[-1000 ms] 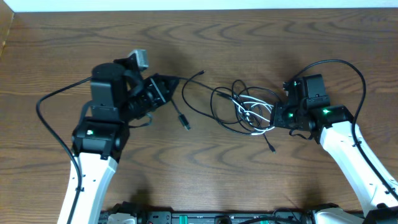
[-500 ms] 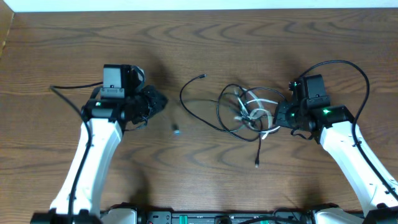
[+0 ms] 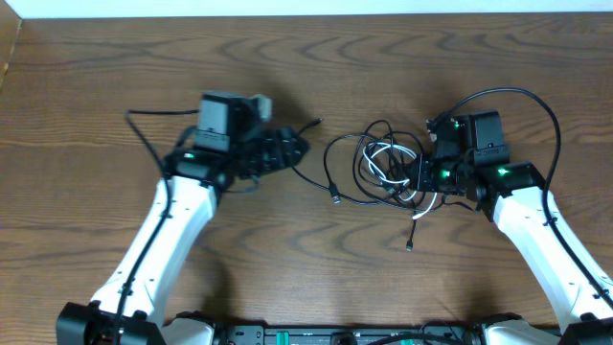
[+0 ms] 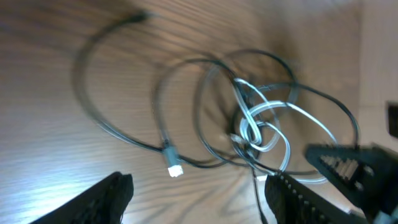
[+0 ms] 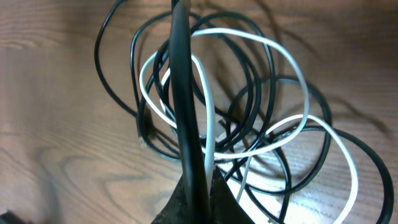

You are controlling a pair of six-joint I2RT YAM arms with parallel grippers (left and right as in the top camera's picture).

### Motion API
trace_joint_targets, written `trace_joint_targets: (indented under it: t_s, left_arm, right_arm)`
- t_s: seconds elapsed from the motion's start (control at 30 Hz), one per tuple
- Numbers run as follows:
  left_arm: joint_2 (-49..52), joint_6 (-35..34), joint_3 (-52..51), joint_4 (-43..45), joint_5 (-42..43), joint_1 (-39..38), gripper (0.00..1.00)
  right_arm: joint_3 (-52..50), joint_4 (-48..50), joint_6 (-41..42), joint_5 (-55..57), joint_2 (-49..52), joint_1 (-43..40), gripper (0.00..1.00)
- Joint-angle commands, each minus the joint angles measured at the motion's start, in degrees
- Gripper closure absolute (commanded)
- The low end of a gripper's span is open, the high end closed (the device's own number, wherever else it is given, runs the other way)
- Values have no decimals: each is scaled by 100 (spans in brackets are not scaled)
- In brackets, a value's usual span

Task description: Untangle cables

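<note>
The cables [image 3: 383, 171] lie in a tangled heap on the counter [image 3: 316, 278], black loops wound around one white cord [image 5: 249, 93]. The right fingers [image 5: 194, 186] are pressed together, clamped on a black cable at the heap's right edge. The left fingers [image 4: 193, 196] stand apart, empty, just left of the heap.
</note>
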Motion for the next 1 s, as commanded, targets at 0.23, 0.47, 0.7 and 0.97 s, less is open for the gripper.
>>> trace_joint_targets:
  t_s: [0.23, 0.47, 0.7, 0.97]
  left_arm:
    - [1001, -492, 107, 1329, -514, -1434, 38]
    - [1705, -518, 107, 2317, -514, -2035, 55]
    - [2122, -883, 107, 2553, -664, -2218, 78]
    - [2208, -962, 107, 2551, -872, -2323, 73]
  right_arm:
    - [48, -98, 192, -186, -68, 13, 99]
    - [46, -142, 190, -184, -68, 13, 99]
    - [46, -140, 190, -181, -68, 13, 99]
    - [46, -133, 192, -184, -68, 13, 99]
